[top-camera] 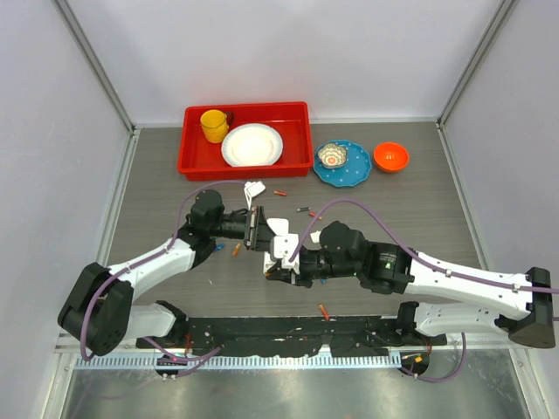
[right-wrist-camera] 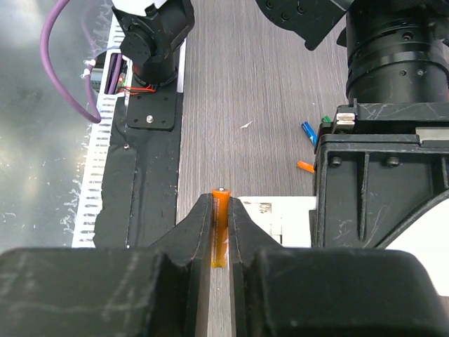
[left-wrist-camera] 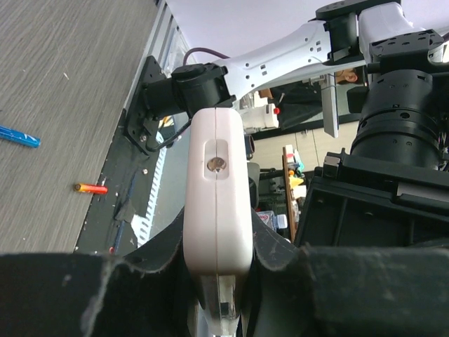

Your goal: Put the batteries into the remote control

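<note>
My left gripper (top-camera: 259,229) is shut on the white remote control (top-camera: 282,242) and holds it above the table; in the left wrist view the remote (left-wrist-camera: 217,203) stands edge-on between the fingers (left-wrist-camera: 140,260). My right gripper (top-camera: 278,270) is shut on an orange battery (right-wrist-camera: 220,223), which stands upright between the pads just left of the remote (right-wrist-camera: 277,214). Loose batteries lie on the table: a red one (top-camera: 279,192), a dark one (top-camera: 302,209), a blue one (top-camera: 236,249) and an orange one (top-camera: 324,311).
The red tray (top-camera: 194,164) holds a yellow mug (top-camera: 214,125) and a white plate (top-camera: 252,145). A blue plate (top-camera: 354,174) with a small bowl and an orange bowl (top-camera: 390,156) stand at the back right.
</note>
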`<state>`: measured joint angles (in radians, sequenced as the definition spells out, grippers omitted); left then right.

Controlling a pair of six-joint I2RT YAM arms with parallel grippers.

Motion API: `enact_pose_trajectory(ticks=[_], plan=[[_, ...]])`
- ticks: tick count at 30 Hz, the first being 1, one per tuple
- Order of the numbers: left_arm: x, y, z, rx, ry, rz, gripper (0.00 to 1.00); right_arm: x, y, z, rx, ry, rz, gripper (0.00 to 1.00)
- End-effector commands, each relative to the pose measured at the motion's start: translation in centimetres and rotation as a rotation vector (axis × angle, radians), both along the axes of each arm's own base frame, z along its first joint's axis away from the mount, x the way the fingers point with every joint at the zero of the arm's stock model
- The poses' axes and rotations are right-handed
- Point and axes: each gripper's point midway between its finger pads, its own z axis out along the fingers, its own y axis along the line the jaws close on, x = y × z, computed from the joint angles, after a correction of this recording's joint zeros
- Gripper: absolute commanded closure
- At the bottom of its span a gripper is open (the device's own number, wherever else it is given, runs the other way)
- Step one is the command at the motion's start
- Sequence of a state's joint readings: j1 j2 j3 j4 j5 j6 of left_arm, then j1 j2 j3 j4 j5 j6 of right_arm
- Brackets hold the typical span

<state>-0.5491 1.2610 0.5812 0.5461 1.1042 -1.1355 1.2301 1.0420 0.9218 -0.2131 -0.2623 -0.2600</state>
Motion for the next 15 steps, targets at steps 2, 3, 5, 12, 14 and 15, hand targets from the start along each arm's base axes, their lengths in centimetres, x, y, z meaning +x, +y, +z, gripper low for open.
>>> enact_pose_trajectory(ticks=[2,3,5,12,14,15], plan=[[-0.6,-0.3,2.0,-0.04,-0.057,-0.046,1.0,0.2,0.8,0.4,0.022,-0.038,0.024,0.99],[-0.7,-0.3,1.9,-0.038,-0.053,-0.046,1.0,0.2,0.9,0.3,0.023,-0.039,0.024,0.99],[-0.9,-0.4,1.9,-0.04,-0.054,-0.052,1.0,0.2,0.9,0.2,0.023,-0.042,0.025,0.99],[-1.3,-0.3,2.0,-0.043,-0.059,-0.057,1.0,0.6,1.5,-0.8,-0.014,-0.067,0.037,0.99],[-1.3,-0.2,2.0,-0.043,-0.059,-0.058,1.0,0.7,1.5,-1.0,-0.02,-0.069,0.039,0.99],[-1.4,-0.2,2.0,-0.043,-0.059,-0.058,1.0,0.7,1.6,-1.1,-0.023,-0.068,0.039,0.99]])
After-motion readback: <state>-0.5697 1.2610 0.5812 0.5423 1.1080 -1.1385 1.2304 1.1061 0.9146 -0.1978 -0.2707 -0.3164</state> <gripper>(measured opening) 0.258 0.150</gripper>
